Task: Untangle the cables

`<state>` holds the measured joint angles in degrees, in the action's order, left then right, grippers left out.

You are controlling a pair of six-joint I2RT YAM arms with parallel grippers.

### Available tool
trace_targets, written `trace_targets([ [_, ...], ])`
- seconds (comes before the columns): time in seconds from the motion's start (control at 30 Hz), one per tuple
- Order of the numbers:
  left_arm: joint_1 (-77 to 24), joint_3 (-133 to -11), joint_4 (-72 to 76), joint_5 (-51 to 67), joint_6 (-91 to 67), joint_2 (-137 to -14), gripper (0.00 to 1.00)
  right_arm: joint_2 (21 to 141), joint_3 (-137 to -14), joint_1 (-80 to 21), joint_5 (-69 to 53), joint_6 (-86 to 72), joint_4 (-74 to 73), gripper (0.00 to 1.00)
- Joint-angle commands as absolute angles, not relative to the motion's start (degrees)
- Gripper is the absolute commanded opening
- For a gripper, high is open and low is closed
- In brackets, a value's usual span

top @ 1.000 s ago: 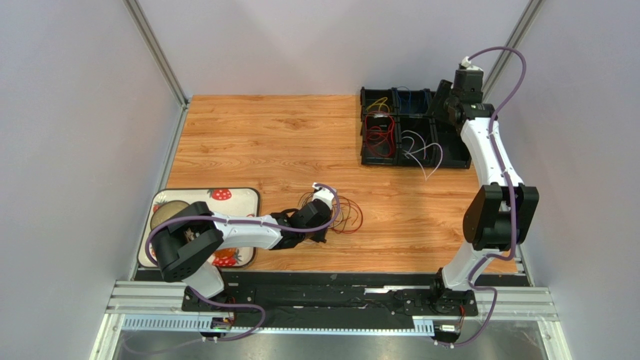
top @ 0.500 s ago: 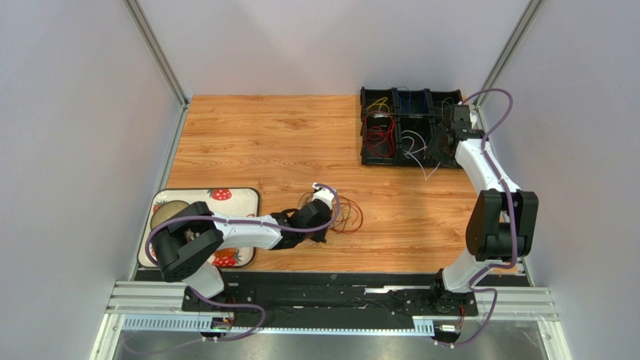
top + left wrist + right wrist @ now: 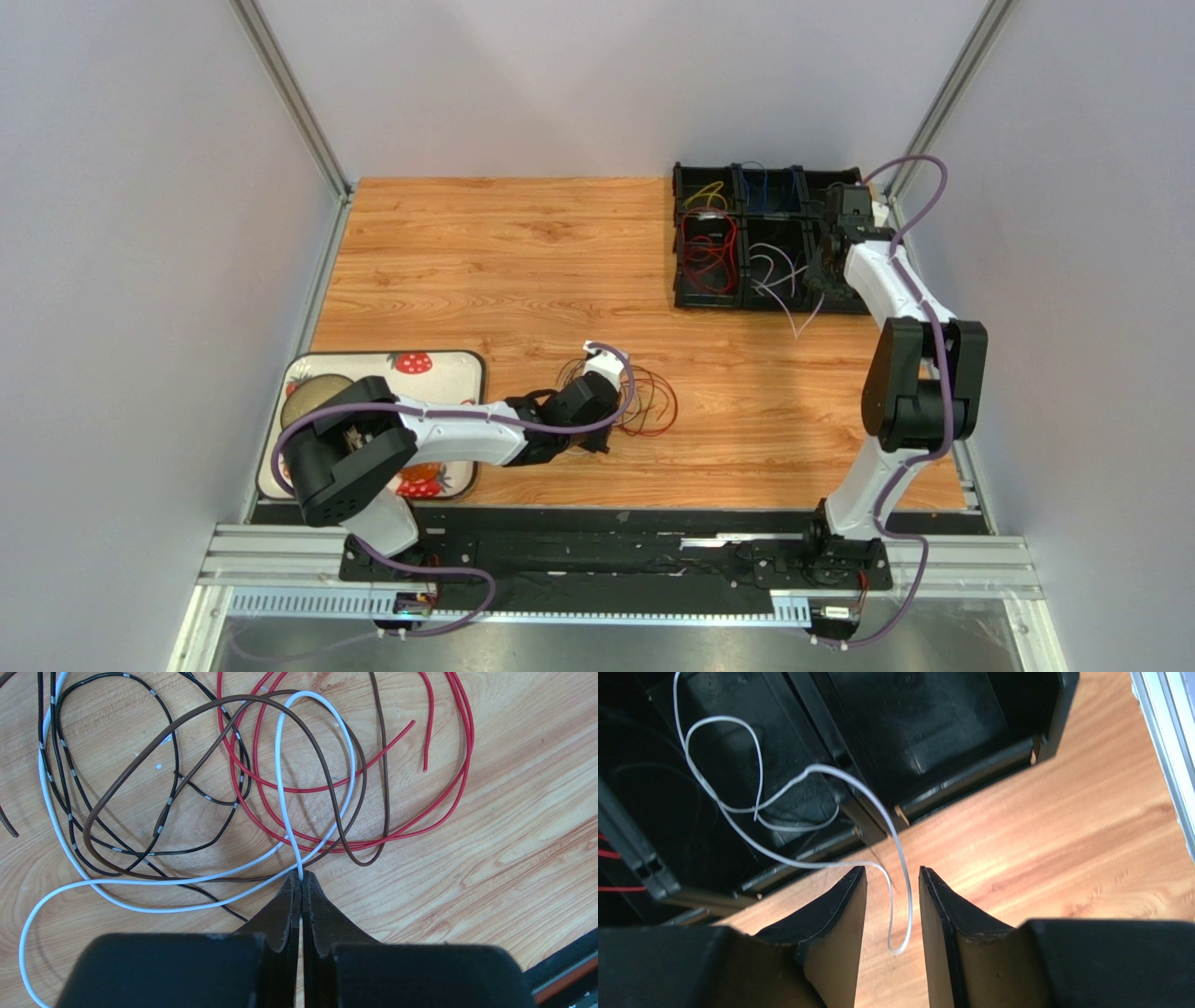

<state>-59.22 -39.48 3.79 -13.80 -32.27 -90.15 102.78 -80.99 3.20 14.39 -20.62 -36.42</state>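
Note:
A tangle of loose cables point(image 3: 643, 403) lies on the wooden table: a white one point(image 3: 279, 777), a red one point(image 3: 449, 791), a brown one point(image 3: 335, 805) and a black one with silver marks point(image 3: 168, 777). My left gripper point(image 3: 302, 878) is low at the pile's near edge point(image 3: 615, 417) and shut on the white cable. My right gripper point(image 3: 892, 871) is open, low at the near right of the black sorting tray point(image 3: 825, 273). A loop of another white cable point(image 3: 901, 882) hangs from a compartment over the tray's edge and lies between its fingers, ungripped.
The black tray point(image 3: 678, 238) at the back right has several compartments holding red point(image 3: 710, 245), yellow point(image 3: 709, 192) and blue point(image 3: 758, 182) cables. A strawberry-patterned tray point(image 3: 452, 367) sits at the front left. Grey walls stand close on both sides.
My right arm has come down from above the tray's far right corner to the tray's near right side. My left arm and the cable pile have not moved.

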Motion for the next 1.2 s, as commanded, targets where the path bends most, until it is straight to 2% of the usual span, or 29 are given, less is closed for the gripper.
trace_targets([
  [0.0, -59.3, -39.1, 1.8, -13.1, -32.5, -91.3, 0.0, 105.1, -86.6, 3.4, 13.5, -18.4, -34.2, 0.22],
  [0.03, -59.3, -39.1, 1.8, -13.2, -32.5, -91.4, 0.0, 105.3, -87.4, 3.4, 12.9, -18.2, -34.2, 0.16],
  [0.07, -59.3, -39.2, 1.8, -13.2, -32.5, -91.4, 0.0, 105.7, -88.1, 3.4, 12.3, -18.2, -34.5, 0.01],
  [0.1, -59.3, -39.2, 1.8, -13.2, -32.5, -91.7, 0.0, 106.0, -89.7, 3.4, 11.3, -18.3, -34.5, 0.0],
  [0.37, -59.3, -39.9, 1.8, -13.1, -32.3, -92.5, 0.0, 108.6, -98.2, 2.6, 3.0, -18.5, -32.7, 0.0],
  [0.6, -59.3, -40.2, 1.5, -13.2, -32.3, -92.8, 0.0, 115.7, -105.1, 2.5, -3.6, -17.1, -26.3, 0.0],
  [0.9, -59.3, -41.0, 1.1, -13.2, -32.3, -93.7, 0.0, 118.0, -93.8, 2.6, -8.0, -18.8, -11.3, 0.0],
  [1.17, -59.3, -41.1, 1.1, -13.1, -32.2, -94.0, 0.0, 119.8, -92.4, 1.1, -6.8, -22.1, -6.6, 0.0],
])
